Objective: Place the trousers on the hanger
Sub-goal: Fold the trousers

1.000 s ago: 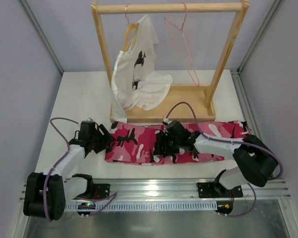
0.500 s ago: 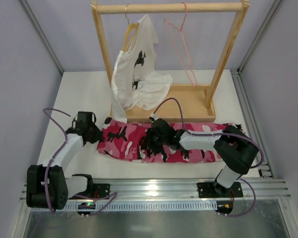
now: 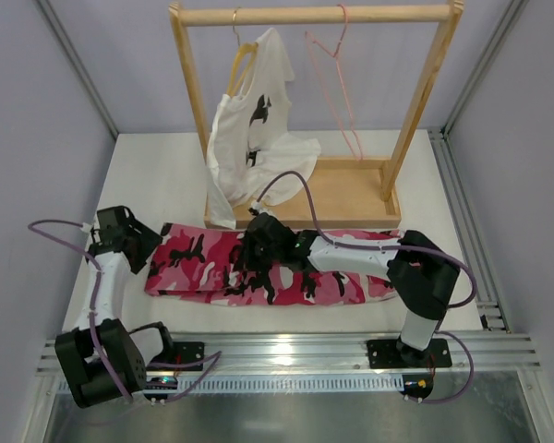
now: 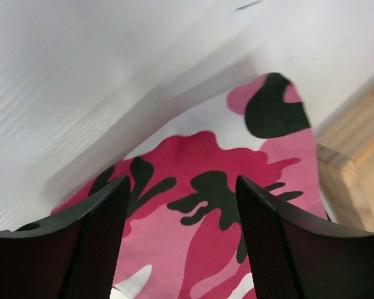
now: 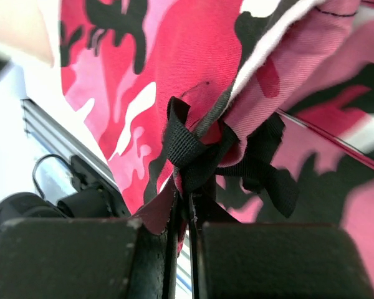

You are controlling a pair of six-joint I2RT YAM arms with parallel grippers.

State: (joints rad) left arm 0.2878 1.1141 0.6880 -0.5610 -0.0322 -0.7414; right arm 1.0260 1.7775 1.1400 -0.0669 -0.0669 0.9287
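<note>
White table (image 3: 166, 175), grey walls, wooden rack (image 3: 314, 15) at the far side. The pink wire hanger (image 3: 344, 103) hangs on the rack's bar, right of the white T-shirt (image 3: 258, 138). It is bare and has not moved.

The trousers (image 3: 203, 268) lie flat along the near side of the table in front of the rack's base, well below the hanger. Since a second ago the whole strip has slid left. Its left end was under the rack's left post and now lies well out past it, and its right end has pulled in from the table's right edge.

My right gripper (image 5: 188, 212) is clamped tight on the trousers, pinching a fold of cloth with a black strap (image 5: 193, 152) bunched at the tips. That arm has reached further left across the cloth than before.

My left gripper (image 4: 181, 249) has its jaws wide, with nothing held. The trousers' end lies just ahead and below, between the fingers (image 4: 93, 237). A second ago it sat at the cloth's left end nearer the middle, and that arm has since swung out to the left.
</note>
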